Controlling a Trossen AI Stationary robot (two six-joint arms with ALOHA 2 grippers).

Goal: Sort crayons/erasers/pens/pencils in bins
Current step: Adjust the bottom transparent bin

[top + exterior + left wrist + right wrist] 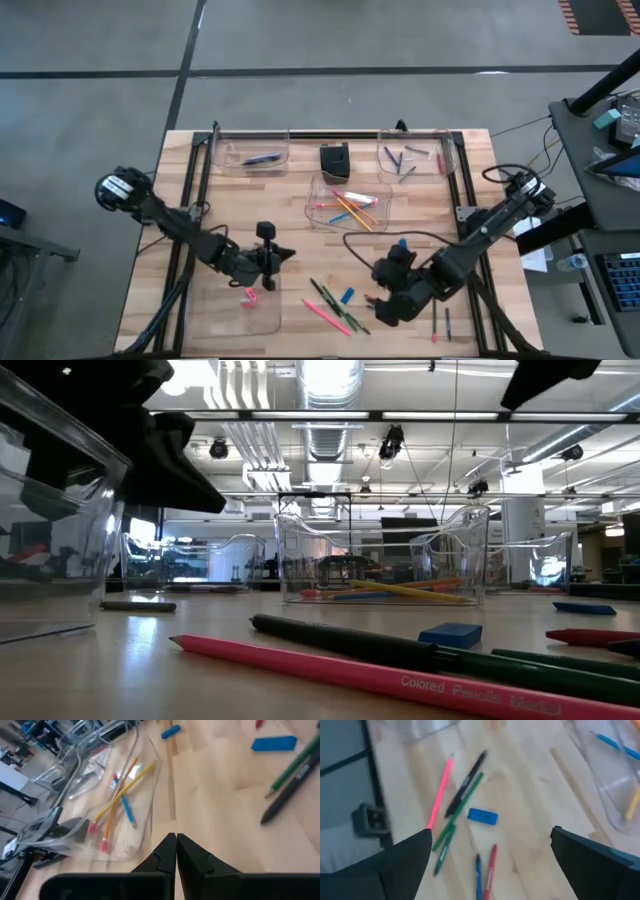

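Observation:
My left gripper (288, 253) is shut and empty above the table, beside the near-left bin (232, 318), which holds a pink eraser (248, 295). My right gripper (375, 305) is wide open and empty (491, 832) above the loose things. These are a pink pencil (440, 790), a dark pen (466, 782), green pencils (451, 827), a blue eraser (482, 816), and a red stick (490, 867) beside a blue stick (478, 875). The middle bin (322, 222) holds pencils (120, 795). The far-left bin (225, 165) holds a pen. The far-right bin (442, 165) holds crayons.
A small black box (335, 160) stands between the two far bins. Another blue piece (403, 243) lies near a black cable (380, 238). Two thin sticks (441, 324) lie near the table's near right corner. Black rails run along the table's edges.

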